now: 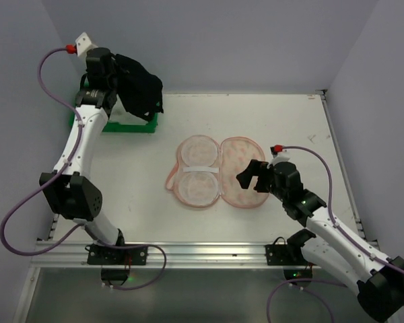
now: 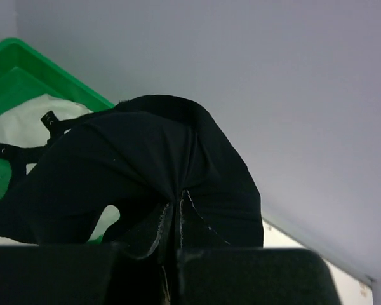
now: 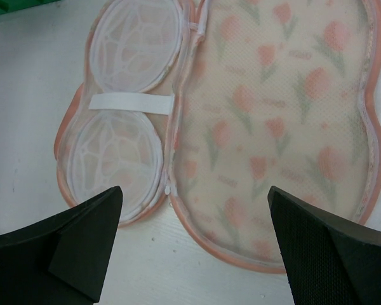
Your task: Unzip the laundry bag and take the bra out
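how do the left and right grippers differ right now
The left gripper is shut on the bra; the right gripper is open and empty. The left gripper is up over the tray at the far left; the right gripper hovers over the opened bag mid-table. Both are black and two-fingered.

The left gripper (image 2: 178, 254) is pinched tight on a fold of the black bra (image 2: 133, 171), which bunches above it. A strap (image 2: 13, 152) trails left over the green tray (image 2: 25, 63), with a grey wall (image 2: 273, 76) behind.
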`<state>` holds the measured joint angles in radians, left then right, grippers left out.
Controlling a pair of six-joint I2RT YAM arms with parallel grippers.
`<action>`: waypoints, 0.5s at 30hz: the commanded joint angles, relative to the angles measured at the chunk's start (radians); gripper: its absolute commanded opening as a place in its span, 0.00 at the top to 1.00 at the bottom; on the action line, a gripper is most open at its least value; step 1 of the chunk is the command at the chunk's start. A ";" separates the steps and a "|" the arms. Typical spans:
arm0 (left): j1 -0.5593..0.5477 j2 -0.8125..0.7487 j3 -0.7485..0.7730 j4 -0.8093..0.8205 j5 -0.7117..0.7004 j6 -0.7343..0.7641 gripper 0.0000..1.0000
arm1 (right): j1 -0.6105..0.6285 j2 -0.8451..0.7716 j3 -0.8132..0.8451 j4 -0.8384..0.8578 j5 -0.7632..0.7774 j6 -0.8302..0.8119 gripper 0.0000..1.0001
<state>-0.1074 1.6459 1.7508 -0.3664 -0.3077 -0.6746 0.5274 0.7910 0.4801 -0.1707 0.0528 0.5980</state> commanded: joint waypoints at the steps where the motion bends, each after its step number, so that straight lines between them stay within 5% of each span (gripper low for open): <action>1: 0.058 0.072 0.067 0.121 -0.059 -0.089 1.00 | -0.004 0.013 0.037 0.030 -0.004 -0.023 0.01; 15: 0.190 0.376 0.205 0.250 -0.192 -0.114 1.00 | -0.004 0.065 0.061 0.034 -0.010 -0.027 0.01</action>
<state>0.0608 1.9949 1.9141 -0.2005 -0.4274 -0.7750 0.5270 0.8387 0.4919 -0.1699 0.0353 0.5827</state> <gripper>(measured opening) 0.011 0.986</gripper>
